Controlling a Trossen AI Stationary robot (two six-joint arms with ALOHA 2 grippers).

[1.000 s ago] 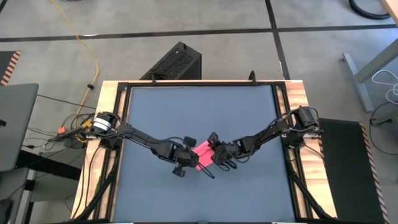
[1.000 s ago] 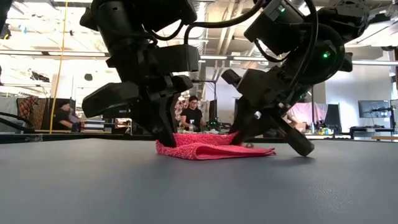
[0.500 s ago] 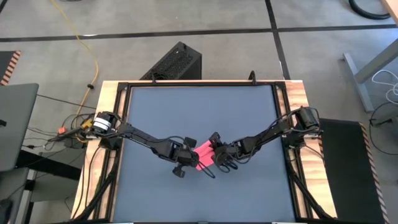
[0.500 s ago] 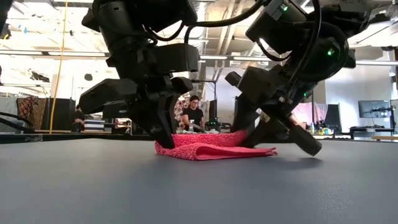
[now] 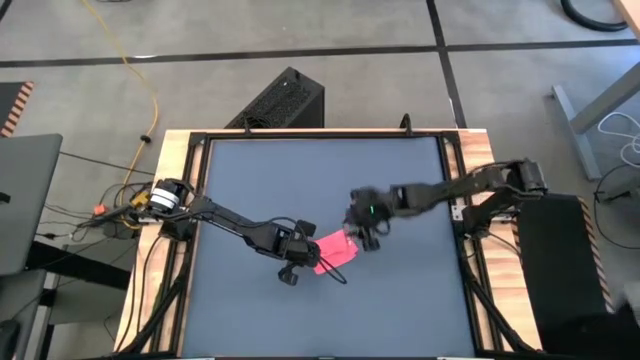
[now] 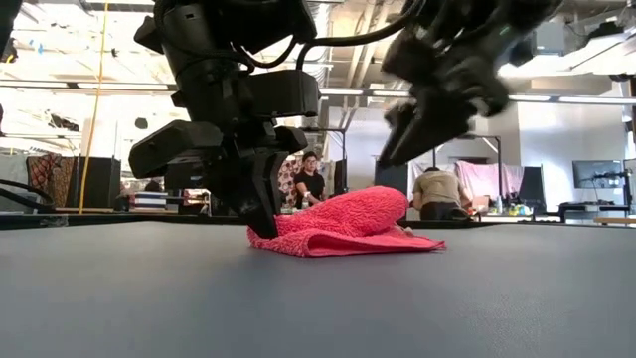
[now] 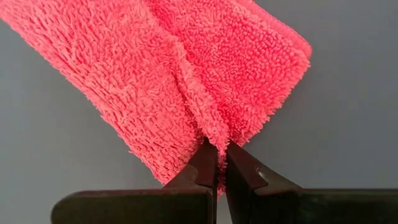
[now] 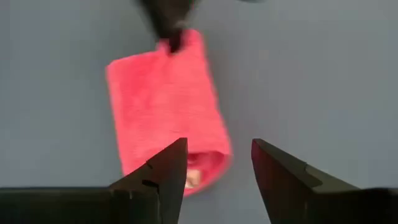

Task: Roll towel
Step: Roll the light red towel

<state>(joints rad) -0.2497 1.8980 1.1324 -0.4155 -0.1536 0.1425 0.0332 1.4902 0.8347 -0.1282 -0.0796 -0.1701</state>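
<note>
Pinkish-red towel [image 5: 334, 251] lies loosely folded on the worktop [image 5: 320, 180], so rolling looks barely begun. The left gripper [image 5: 300, 254] pinches its left end with clenched jaws; the right gripper [image 5: 366, 238], jaws spread and empty, hangs above its right end.

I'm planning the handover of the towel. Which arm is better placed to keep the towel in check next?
Probably the left. Its tool is shut on the towel at one end, down on the table. The right tool is open, lifted above the towel and holding nothing.

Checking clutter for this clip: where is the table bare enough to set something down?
Bare table along the far edge, the near edge, and both sides. Crowded only mid-table: the left gripper pinches the towel, with the open right gripper lifted clear beside it.
</note>
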